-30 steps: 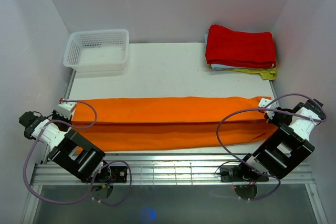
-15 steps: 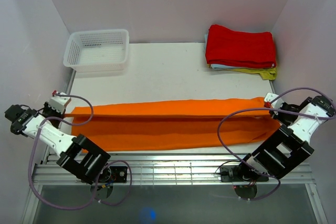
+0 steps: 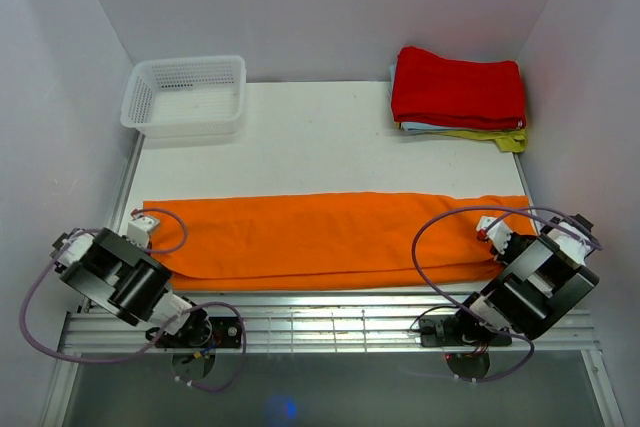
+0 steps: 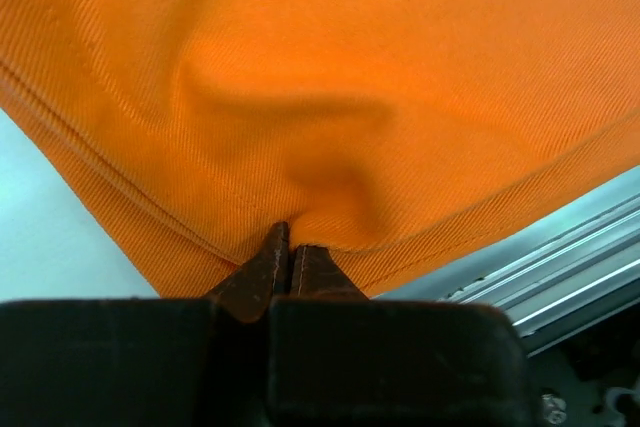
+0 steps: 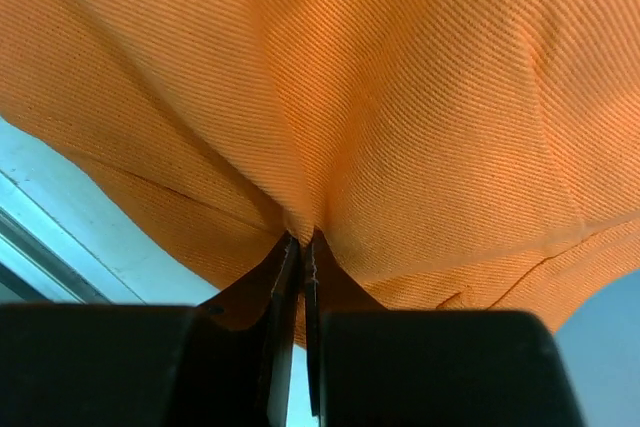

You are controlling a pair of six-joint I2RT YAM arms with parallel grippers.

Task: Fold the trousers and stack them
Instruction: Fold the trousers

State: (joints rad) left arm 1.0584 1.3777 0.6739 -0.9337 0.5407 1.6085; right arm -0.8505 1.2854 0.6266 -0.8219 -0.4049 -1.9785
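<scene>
The orange trousers (image 3: 330, 237) lie as one long flat band across the near half of the white table (image 3: 320, 137). At the band's left end, close to its near corner, my left gripper (image 3: 153, 234) is shut on the cloth. My right gripper (image 3: 497, 242) is shut on the right end in the same way. In the left wrist view the dark fingertips (image 4: 272, 259) pinch a hemmed edge of the trousers (image 4: 380, 77), and the left gripper (image 4: 290, 243) shows no gap. In the right wrist view the right gripper (image 5: 303, 240) pinches a pleat of the trousers (image 5: 420, 97).
A white mesh basket (image 3: 185, 95) stands at the back left. A folded red cloth (image 3: 458, 87) tops a small pile at the back right. A ribbed metal rail (image 3: 330, 322) runs along the table's near edge, and pale walls close in both sides.
Both arms have swung back toward the near edge, carrying the held ends of the trousers with them. The raised far edge has come down, and the band now lies flatter and narrower.
</scene>
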